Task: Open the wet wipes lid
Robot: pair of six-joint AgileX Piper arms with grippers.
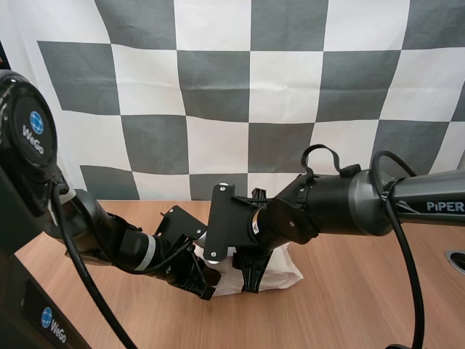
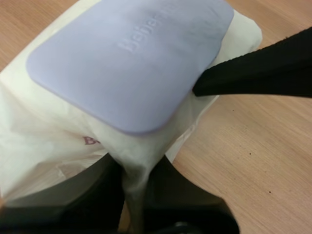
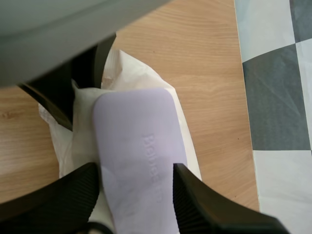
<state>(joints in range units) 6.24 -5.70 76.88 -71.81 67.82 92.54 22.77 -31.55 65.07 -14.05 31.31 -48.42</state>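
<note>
The white wet wipes pack [image 1: 287, 273] lies on the wooden table, its flat lilac lid [image 2: 131, 58] closed on top. My left gripper [image 2: 134, 187] is shut on the crumpled wrapper at one end of the pack [image 2: 44, 141]. From above, my right gripper [image 3: 136, 195] straddles the lid [image 3: 136, 146] near the opposite end, its two fingertips pressed against the lid's long sides. One right fingertip [image 2: 204, 85] touches the lid's edge. In the high view the left gripper [image 1: 205, 285] and right gripper [image 1: 251, 280] meet at the pack's left end.
Bare wooden table [image 1: 363, 305] stretches to the right and front of the pack. A round metal fitting [image 1: 456, 259] sits at the table's right edge.
</note>
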